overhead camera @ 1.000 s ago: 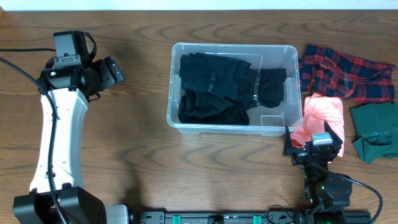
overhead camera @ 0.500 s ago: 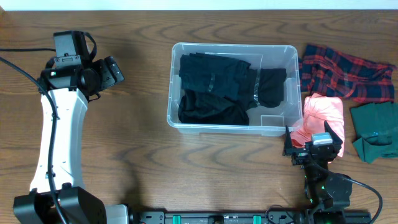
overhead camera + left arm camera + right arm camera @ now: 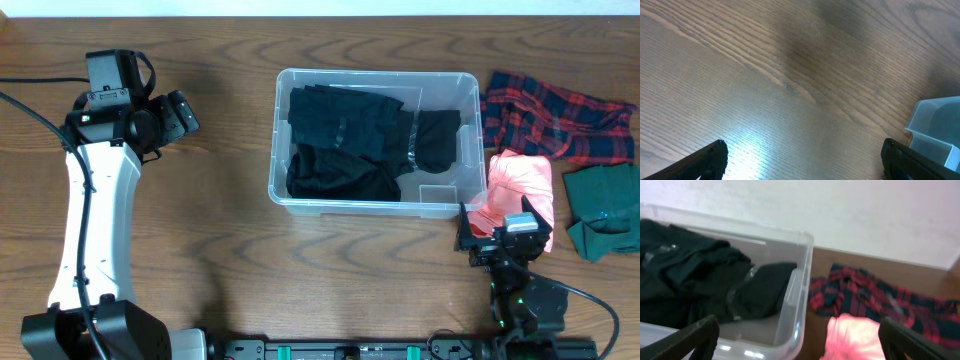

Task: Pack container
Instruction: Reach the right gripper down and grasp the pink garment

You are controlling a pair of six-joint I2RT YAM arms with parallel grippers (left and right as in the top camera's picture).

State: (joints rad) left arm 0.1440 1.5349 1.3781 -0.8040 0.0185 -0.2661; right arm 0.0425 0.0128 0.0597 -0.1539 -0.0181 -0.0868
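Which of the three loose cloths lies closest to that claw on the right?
The pink cloth, just ahead of the right gripper; the plaid cloth and green cloth lie farther off.

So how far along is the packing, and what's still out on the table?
Partly done. Black clothes already lie in the container. Nothing is in hand: the right gripper is open beside the pink cloth, and the left gripper is open over bare table. Left to pack: the pink cloth, the red plaid cloth and the green cloth, all outside to the container's right.
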